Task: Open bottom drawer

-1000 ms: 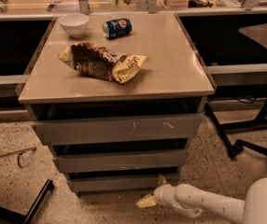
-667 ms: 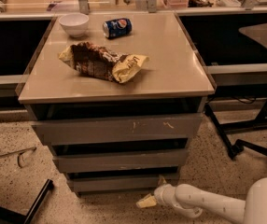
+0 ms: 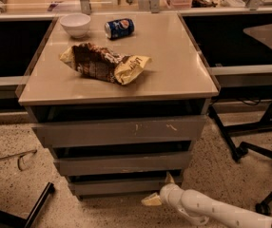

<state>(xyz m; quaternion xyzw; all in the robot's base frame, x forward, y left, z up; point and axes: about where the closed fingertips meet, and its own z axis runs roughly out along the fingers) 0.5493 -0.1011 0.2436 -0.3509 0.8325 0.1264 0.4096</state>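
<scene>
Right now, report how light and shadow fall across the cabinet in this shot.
Camera view: warm light makes the cabinet top the brightest surface; dark shadow fills the gaps above each drawer front; the bottom drawer is dimly lit, and the gripper at its right end, near the floor, shows pale.

The end effector, jaws apart, sits at the right end of the bottom drawer, apparently touching.

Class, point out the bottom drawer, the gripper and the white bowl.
bottom drawer [image 3: 117,186]: camera view, middle of its grey front.
gripper [image 3: 159,189]: camera view, between its fingertips, by the drawer's right end.
white bowl [image 3: 75,30]: camera view, outer wall.
</scene>
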